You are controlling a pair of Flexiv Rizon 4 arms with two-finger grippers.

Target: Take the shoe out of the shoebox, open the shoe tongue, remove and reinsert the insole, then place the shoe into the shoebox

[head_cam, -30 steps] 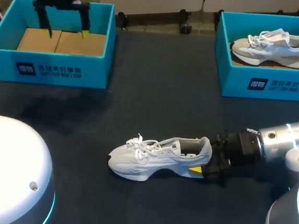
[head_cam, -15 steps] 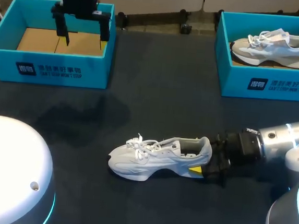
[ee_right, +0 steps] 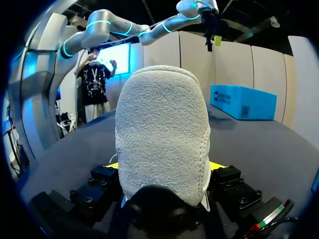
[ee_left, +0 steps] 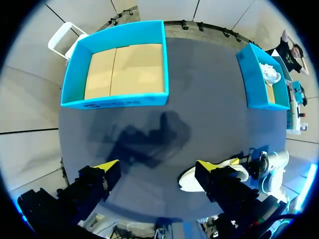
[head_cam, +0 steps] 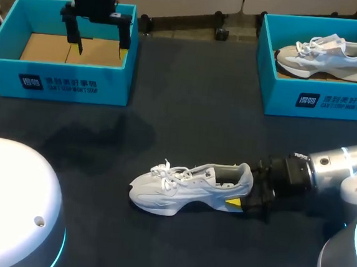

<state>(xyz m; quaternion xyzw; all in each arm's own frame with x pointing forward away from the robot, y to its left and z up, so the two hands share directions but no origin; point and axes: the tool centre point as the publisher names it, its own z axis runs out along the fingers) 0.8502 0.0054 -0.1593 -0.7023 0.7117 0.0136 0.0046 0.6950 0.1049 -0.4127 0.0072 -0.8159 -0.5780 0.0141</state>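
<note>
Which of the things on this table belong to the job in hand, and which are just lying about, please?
Job: shoe, gripped at the heel by the right tool; empty box, with the open left tool above it.
Idle, it seems: second box; second shoe lying in it.

The shoe (head_cam: 189,187) lay in the middle of the table (head_cam: 187,109) with its heel side blocked by the right gripper (head_cam: 242,201), which clasped the heel, while its toe and lace side stood open. A wide strip of table was free between the left shoebox (head_cam: 58,82), under the spread left gripper (head_cam: 100,46), and the right shoebox (head_cam: 322,101).
</note>
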